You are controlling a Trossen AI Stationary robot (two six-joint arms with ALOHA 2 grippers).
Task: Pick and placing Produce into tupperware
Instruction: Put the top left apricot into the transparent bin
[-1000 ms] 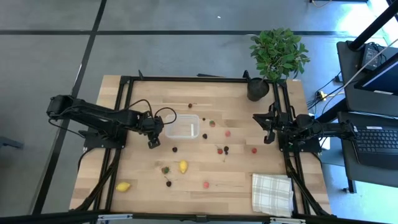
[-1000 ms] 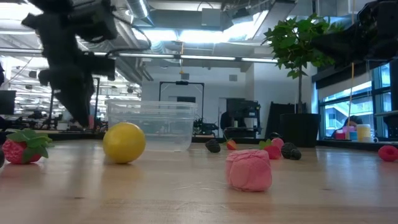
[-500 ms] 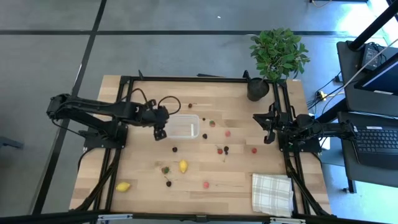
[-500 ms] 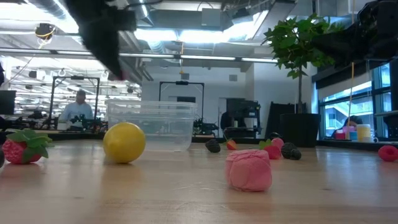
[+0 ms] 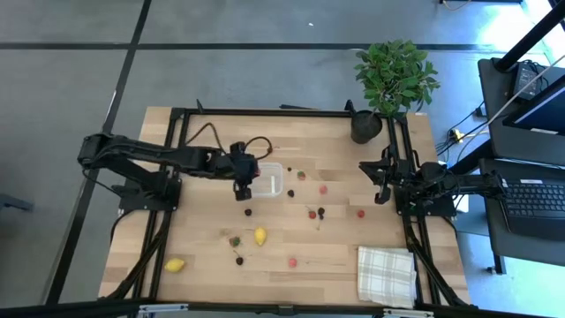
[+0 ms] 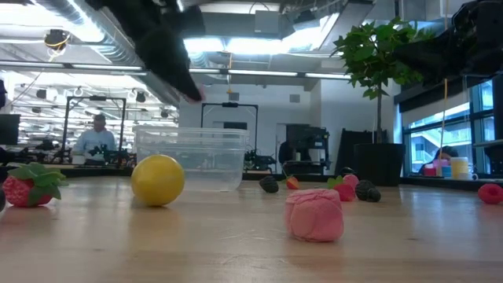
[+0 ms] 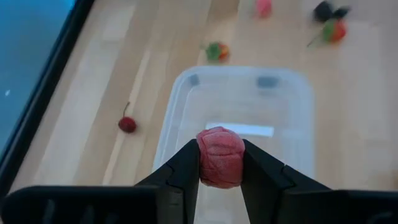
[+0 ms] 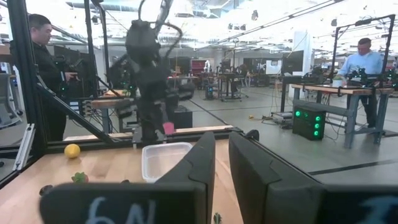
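Note:
The clear tub stands on the wooden table left of centre; it also shows in the low view and the left wrist view. My left gripper hangs over the tub's left end, shut on a pink-red berry ball. Loose produce rests on the table: a lemon, a second lemon, a strawberry, a pink ball, and red and dark berries. My right gripper waits at the right edge, empty, with only a narrow slit between its fingers. My left gripper pinches the pink-red ball by its two sides between its two fingers. In the low view the ball sits at the fingers' free ends. The fingers slant down from the table's left. The ball is lifted clear, above the tub's left end.
A potted plant stands at the far right corner and a checked cloth lies at the near right corner. A black frame runs round the table. People stand in the room beyond.
My left gripper has risen from the table just left of the tub and gone toward the table's right edge. It now hangs over the tub's left end with the pink-red ball at its fingertips.

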